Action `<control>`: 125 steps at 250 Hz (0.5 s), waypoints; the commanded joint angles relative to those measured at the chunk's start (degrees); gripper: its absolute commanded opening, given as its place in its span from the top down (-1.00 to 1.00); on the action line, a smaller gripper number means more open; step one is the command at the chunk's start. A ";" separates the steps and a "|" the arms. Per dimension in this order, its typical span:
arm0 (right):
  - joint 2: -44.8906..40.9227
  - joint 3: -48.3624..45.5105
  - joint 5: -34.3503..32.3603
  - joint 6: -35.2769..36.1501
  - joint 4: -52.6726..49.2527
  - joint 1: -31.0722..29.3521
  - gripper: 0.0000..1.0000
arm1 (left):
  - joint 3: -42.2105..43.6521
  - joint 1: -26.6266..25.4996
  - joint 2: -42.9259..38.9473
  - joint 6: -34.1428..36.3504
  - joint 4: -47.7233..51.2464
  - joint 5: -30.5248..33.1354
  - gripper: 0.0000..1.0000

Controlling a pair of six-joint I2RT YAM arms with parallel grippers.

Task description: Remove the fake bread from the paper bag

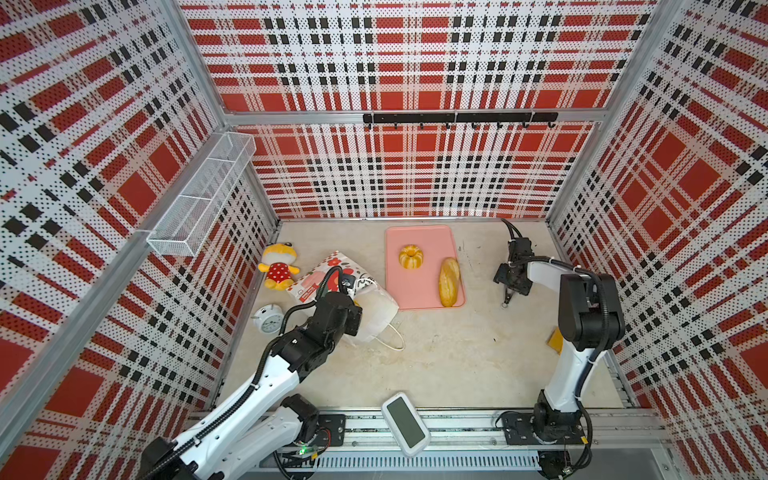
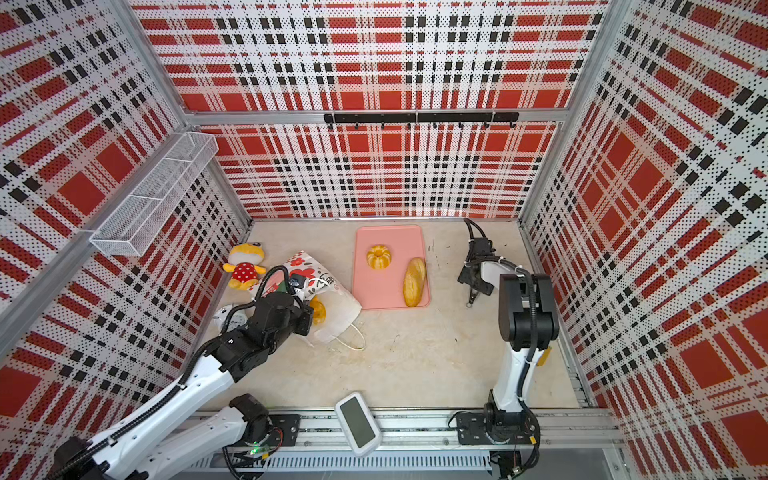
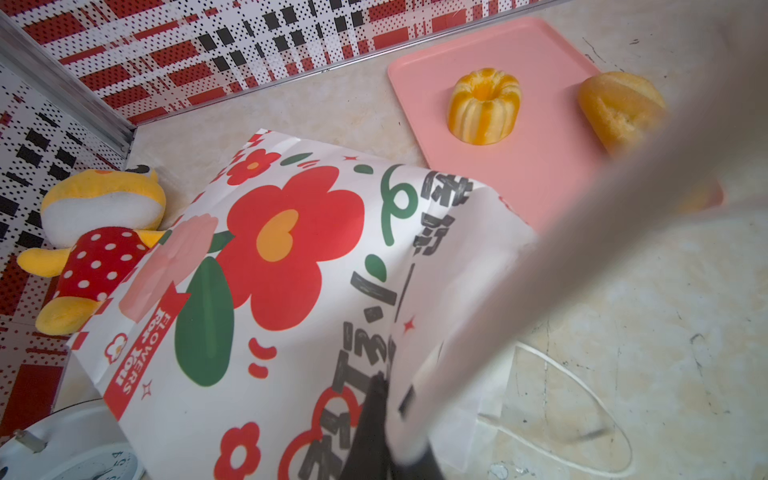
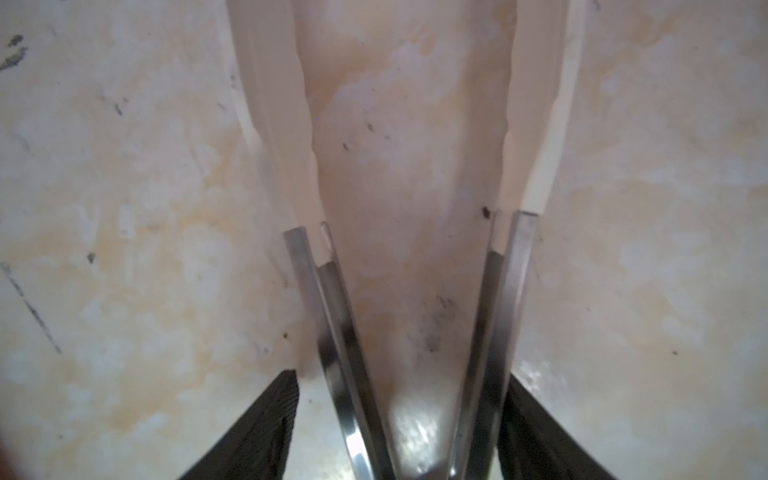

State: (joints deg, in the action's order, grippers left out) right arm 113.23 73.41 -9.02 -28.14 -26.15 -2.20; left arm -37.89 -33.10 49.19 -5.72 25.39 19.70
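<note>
Paper bag (image 1: 376,307) lies on its side left of the pink tray (image 1: 415,291). Left gripper (image 3: 386,415) is pinched shut on the bag's mouth edge, lifting it. Right gripper (image 4: 409,232) hangs over bare table right of the tray, tongs parted and empty. Ring cake (image 1: 410,257) and long loaf (image 1: 449,281) are already out; one bread (image 2: 318,309) shows inside (others hidden). Next move, presumably: right reaches into the mouth.

Counter centre (image 1: 449,353): bare, passable.
Left side: paper bag (image 1: 376,309), plush toy (image 1: 276,266), clock (image 1: 268,318) crowded together.
Back: pink tray (image 1: 409,286) carried ring cake (image 1: 410,256), long loaf (image 1: 449,281).
Front rail: white device (image 1: 405,424).
</note>
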 commanded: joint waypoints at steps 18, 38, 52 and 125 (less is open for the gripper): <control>4.52 4.07 0.75 1.28 -3.70 -1.39 -0.23 | -0.43 -0.03 -0.22 -0.26 0.50 0.25 1.00; 4.22 3.97 0.57 1.64 -4.02 -1.57 0.07 | -0.51 0.06 -0.14 -0.26 0.41 0.07 1.00; 3.18 3.38 0.11 2.16 -4.26 -2.16 0.28 | -0.52 0.14 -0.10 -0.26 0.37 0.00 1.00; -10.36 -2.78 8.52 9.51 -9.05 -3.69 0.33 | -0.91 0.46 -0.59 -0.09 -0.06 -0.63 1.00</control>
State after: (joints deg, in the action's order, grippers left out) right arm 109.95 72.20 -5.91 -22.26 -31.44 -5.48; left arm -37.89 -33.01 49.19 -5.65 25.36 19.62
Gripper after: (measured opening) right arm 0.339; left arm 0.052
